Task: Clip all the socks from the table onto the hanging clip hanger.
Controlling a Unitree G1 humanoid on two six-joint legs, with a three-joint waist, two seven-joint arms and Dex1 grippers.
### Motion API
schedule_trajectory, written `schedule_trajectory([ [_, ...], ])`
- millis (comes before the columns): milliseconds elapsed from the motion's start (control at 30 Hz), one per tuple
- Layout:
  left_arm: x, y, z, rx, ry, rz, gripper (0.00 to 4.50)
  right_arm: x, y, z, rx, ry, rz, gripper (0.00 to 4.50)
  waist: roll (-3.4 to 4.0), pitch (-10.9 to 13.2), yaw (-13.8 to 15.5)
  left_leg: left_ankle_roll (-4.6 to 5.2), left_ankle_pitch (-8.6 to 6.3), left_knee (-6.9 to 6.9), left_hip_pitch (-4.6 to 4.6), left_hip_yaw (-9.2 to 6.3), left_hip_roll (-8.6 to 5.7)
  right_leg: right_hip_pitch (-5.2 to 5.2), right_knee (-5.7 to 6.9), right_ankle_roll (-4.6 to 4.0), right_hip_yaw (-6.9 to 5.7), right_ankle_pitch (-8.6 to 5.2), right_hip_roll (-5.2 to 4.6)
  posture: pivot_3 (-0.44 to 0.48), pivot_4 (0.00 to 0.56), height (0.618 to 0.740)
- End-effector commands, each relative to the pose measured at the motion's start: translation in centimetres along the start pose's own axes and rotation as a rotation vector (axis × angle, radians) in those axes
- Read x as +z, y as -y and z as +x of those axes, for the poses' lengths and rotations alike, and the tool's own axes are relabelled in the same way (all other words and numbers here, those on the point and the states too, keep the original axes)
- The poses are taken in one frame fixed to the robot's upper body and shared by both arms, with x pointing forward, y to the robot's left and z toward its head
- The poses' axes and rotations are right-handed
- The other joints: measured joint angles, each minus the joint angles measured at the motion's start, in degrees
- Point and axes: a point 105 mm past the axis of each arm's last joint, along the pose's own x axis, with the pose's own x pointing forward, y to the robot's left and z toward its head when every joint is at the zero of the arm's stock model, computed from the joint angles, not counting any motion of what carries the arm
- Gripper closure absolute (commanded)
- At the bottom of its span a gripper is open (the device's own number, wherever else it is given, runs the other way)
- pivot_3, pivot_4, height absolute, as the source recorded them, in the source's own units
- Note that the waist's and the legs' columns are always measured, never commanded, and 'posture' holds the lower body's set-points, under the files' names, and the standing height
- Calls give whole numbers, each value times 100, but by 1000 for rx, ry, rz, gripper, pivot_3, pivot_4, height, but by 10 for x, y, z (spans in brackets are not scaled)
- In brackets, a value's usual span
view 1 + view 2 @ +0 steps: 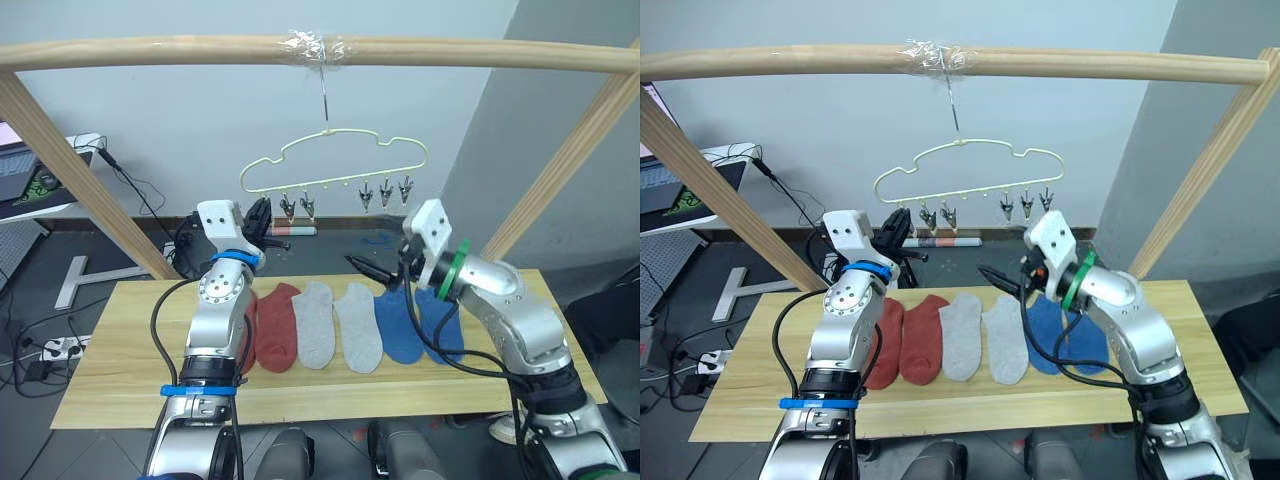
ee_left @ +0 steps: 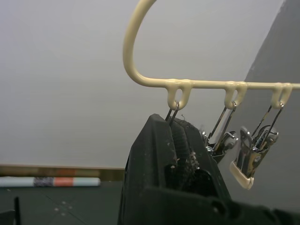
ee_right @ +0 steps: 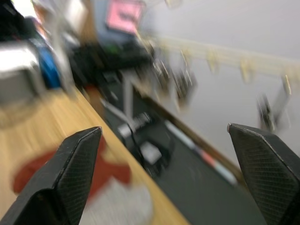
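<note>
A: Where are the socks?

B: All six lie in a row on the pale wooden table point(image 1: 110, 400), low in the centre of the left eye view: two rust-red socks point(image 1: 277, 327) on the left, the left one half behind the left arm, two light grey socks point(image 1: 316, 322) in the middle, two blue socks point(image 1: 400, 325) on the right, each touching or overlapping its neighbour.

A: And the clip hanger?

B: The clip hanger point(image 1: 335, 160) hangs by its hook from the taped spot on the wooden frame bar point(image 1: 150, 52), upper centre of the frame, above the socks. Its small metal clips point(image 1: 385, 192) dangle along the lower wire, none holding a sock.

A: What is the left gripper doing?

B: The left gripper point(image 1: 262, 217) is raised to the hanger's left end. In the left wrist view its black fingers point(image 2: 161, 154) are clenched on the leftmost clip point(image 2: 172, 114), right below the wire loop it hangs from.

A: The right one?

B: The right gripper point(image 1: 372, 268) sits centre-right, above the far edge of the table near the blue socks. Its fingers point(image 3: 77, 161) are spread wide, released, with nothing between them.
</note>
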Motion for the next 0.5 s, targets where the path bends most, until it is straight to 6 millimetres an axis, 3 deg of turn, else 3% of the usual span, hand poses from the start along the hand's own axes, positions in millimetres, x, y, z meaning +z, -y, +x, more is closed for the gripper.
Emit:
schedule_trajectory([
  [33, 8, -2, -2, -17, 14, -58, 4481, -23, 14, -11, -110, -68, -21, 0, 0, 0, 2, 0, 0, 0, 1, 0, 0, 0, 1, 0, 1, 0, 0, -61, 193, 740],
  [167, 8, 2, -7, -73, -10, -145, 4481, -82, 36, -41, -253, -256, 5, 0, 0, 0, -1, 0, 0, 3, 4, 3, 2, 1, 3, 16, 1, -9, 3, -57, 189, 740],
  [300, 7, 3, -9, -97, -34, -174, 4481, -122, 56, -63, -369, -380, 31, 0, 0, 0, -14, 0, 0, 13, 4, 12, 1, 5, 5, 16, 1, -9, 4, -60, 184, 740],
  [500, 6, -1, -12, -85, -46, -159, 4481, -156, 66, -71, -402, -444, 95, 0, 0, 0, -28, 1, 1, 24, 13, 21, 4, 12, 11, 27, 4, -1, 13, -52, 178, 740],
])
